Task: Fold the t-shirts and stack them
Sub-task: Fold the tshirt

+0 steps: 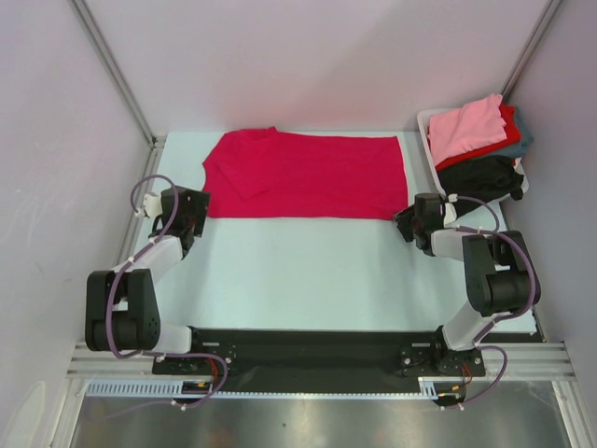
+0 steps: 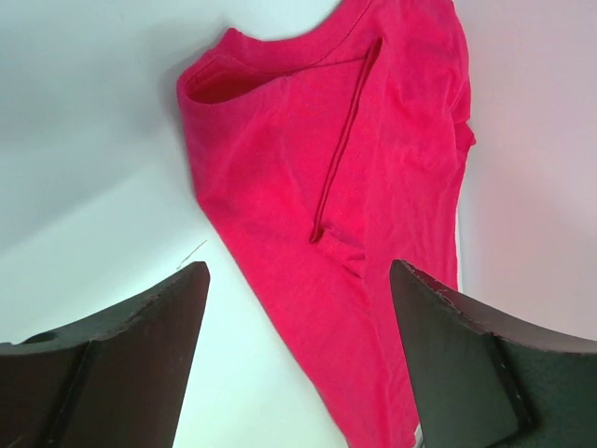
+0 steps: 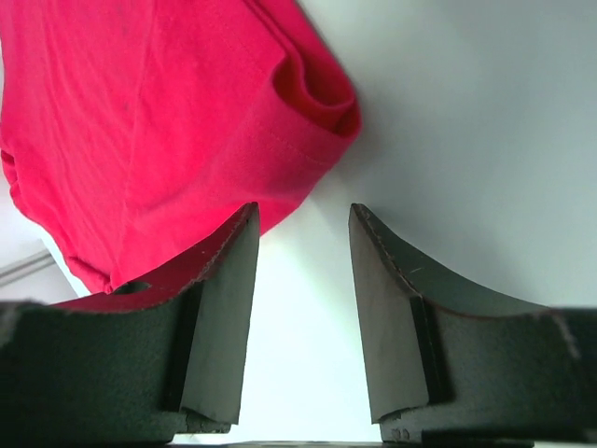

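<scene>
The crimson-magenta t-shirt (image 1: 303, 175) lies folded lengthwise into a long flat band across the far half of the table, collar end at the left. My left gripper (image 1: 193, 213) is open and empty just left of the shirt's near-left corner; its wrist view shows the collar and folded sleeve (image 2: 345, 159) ahead of the jaws. My right gripper (image 1: 407, 222) is open and empty at the shirt's near-right corner; its wrist view shows the rolled hem corner (image 3: 312, 98) just beyond the jaws, apart from them.
A white basket (image 1: 428, 126) at the back right holds a pile of shirts: light pink (image 1: 466, 126) on top, red (image 1: 508, 119), grey-teal (image 1: 524, 135) and black (image 1: 480, 175). Metal frame posts stand at the back corners. White walls enclose the table.
</scene>
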Controlling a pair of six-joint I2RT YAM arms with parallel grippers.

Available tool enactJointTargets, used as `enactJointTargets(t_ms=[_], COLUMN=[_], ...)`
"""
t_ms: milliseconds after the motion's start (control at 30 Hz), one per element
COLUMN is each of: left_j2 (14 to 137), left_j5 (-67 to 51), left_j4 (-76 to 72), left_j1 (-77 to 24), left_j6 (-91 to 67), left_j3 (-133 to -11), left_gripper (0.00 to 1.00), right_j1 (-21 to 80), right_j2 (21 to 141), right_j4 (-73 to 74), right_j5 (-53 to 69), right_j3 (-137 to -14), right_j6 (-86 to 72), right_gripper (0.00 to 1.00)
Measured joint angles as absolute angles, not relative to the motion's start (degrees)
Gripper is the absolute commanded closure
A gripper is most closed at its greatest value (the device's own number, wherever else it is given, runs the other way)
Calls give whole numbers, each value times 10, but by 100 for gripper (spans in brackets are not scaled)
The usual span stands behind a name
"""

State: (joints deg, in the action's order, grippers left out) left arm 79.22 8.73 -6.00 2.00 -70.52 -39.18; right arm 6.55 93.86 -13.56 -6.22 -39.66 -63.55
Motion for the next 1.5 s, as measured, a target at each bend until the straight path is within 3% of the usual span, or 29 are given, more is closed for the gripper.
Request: enactJointTargets(t_ms=[200, 400, 433, 467, 500, 800, 1033, 1167, 1200, 1233, 1367, 1500], left_j2=[817, 835, 840, 844, 849, 897, 938, 969, 978, 985, 1014, 1028], left_j5=[88, 95, 96, 97, 98, 94, 96, 101, 103, 103, 107, 106], left_j4=[-92, -99, -103, -106, -109, -138, -161, -172, -176, -179, -186, -189], left_j1=[20, 22, 23, 24, 25, 38, 50, 63, 65, 67, 69, 69], left_j6=[-711, -716, -716, -716, -716, -716, -721, -717, -716, -715, -705, -699], left_j3=[-383, -372, -372, -372, -372, -372, -374, -395, -402, -407, -431, -449], left_gripper=[19, 22, 22, 22, 22, 30, 54, 63, 69, 82, 100, 100], right_j1=[64, 53, 51, 50, 48, 42, 39, 39, 39, 39, 39, 39], right_j2=[964, 988, 990, 991, 992, 1000, 997, 993, 992, 992, 987, 975], right_j4=[-164, -166, -166, -166, -166, -154, -153, -154, -153, -154, -153, -150], right_j5=[-80, -91, -93, -95, -95, -85, -73, -69, -68, -67, -65, -64], right_j3=[-401, -420, -421, -422, -422, -438, -435, -431, -431, -431, -431, -431], right_j6=[-651, -647, -646, -640, -638, -606, -598, -598, -597, -598, -597, -597], right_gripper=[59, 76, 91, 99, 100, 100, 100, 100, 100, 100, 100, 100])
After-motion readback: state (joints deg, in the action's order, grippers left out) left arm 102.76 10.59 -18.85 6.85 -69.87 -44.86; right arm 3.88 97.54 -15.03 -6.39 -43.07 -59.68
